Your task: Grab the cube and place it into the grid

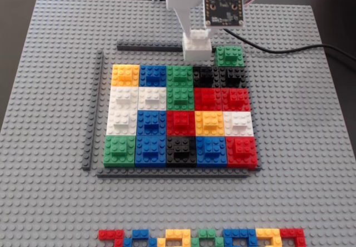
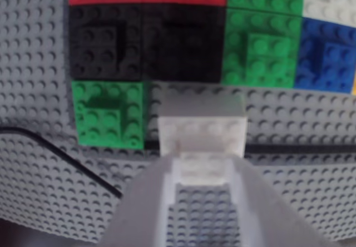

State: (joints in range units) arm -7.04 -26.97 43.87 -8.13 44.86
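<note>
The white cube is at the back edge of the grid, over the dark grey strip and just left of a green block. My white gripper comes down from the top and is shut on the cube's raised top brick. In the wrist view the jaws clamp the cube from both sides. The green block is to its left, and the grid's black and green blocks are just beyond. I cannot tell whether the cube rests on the plate or hangs just above it.
The light grey baseplate covers the table. A dark grey strip edges the grid's left and another its front. A strip of small coloured bricks lies at the front edge. A black cable runs right from the arm.
</note>
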